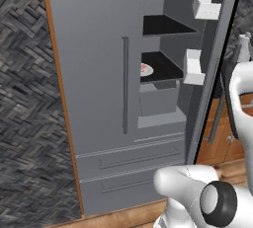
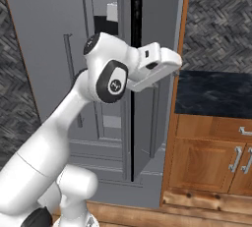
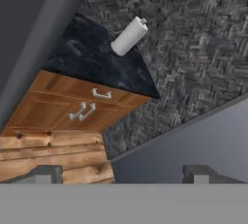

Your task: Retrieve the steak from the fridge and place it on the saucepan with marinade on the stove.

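Observation:
The fridge (image 1: 99, 84) stands with its left door shut and its right door (image 1: 217, 64) swung open. On a black shelf inside lies the steak (image 1: 144, 67), a small pink-red slab on a round white plate (image 1: 147, 71). My gripper (image 3: 122, 177) is open with nothing between its fingertips (image 3: 43, 174). It is outside the fridge, beside the open door, and looks toward a counter and a wood cabinet. In the right base view the white hand (image 2: 160, 64) hangs in front of the door's edge. The saucepan and the stove are out of view.
White door bins (image 1: 205, 6) (image 1: 193, 67) hang on the open door. A dark counter (image 2: 216, 93) over wood cabinets (image 2: 211, 157) stands right of the fridge, with a paper towel roll (image 3: 130, 36) on it. Lower drawers (image 1: 133, 160) are shut.

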Controlling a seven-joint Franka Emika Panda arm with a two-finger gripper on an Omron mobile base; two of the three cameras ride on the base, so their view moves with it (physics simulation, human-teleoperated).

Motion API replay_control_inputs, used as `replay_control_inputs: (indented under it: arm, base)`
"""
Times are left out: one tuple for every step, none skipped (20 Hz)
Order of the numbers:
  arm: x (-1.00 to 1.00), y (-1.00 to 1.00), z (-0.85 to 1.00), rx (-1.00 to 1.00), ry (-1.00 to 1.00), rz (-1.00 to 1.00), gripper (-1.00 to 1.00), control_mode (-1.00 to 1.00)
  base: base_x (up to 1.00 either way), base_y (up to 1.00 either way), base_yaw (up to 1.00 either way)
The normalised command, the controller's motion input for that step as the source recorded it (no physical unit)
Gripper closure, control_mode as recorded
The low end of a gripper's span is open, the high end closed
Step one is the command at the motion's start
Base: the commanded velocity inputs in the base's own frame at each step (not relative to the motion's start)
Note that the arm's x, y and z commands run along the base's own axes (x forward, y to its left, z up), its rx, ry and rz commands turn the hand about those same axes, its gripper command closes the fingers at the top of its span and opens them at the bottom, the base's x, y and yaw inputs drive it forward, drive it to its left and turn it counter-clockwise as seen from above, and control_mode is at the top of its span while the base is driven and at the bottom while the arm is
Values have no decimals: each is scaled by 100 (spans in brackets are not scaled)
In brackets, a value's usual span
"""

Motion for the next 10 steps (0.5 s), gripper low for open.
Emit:
replay_control_inputs:
  arm:
    - [-1, -6, 0, 0, 12, -21, -100, -100]
    - [0, 13, 7, -1, 7, -15, -100, -100]
    - [0, 52, 11, -7, 0, -11, -100, -100]
    - [0, 69, 10, -11, 0, -8, -100, -100]
    - [0, 76, 15, -13, 0, -4, -100, -100]
    - [0, 100, 11, -21, 0, 0, -100, -100]
    - [-9, 100, 14, -25, 0, 0, -100, -100]
    - [-8, 100, 14, -28, 0, 0, -100, -100]
    - [-13, 100, 16, -31, 0, 0, -100, -100]
    - [-18, 100, 24, -31, 0, -1, -100, -100]
  base:
    - [0, 0, 0]
    - [0, 0, 0]
    - [0, 0, 0]
    - [0, 0, 0]
    - [0, 0, 0]
    - [0, 0, 0]
    - [0, 0, 0]
    - [0, 0, 0]
    - [0, 0, 0]
    - [0, 0, 0]
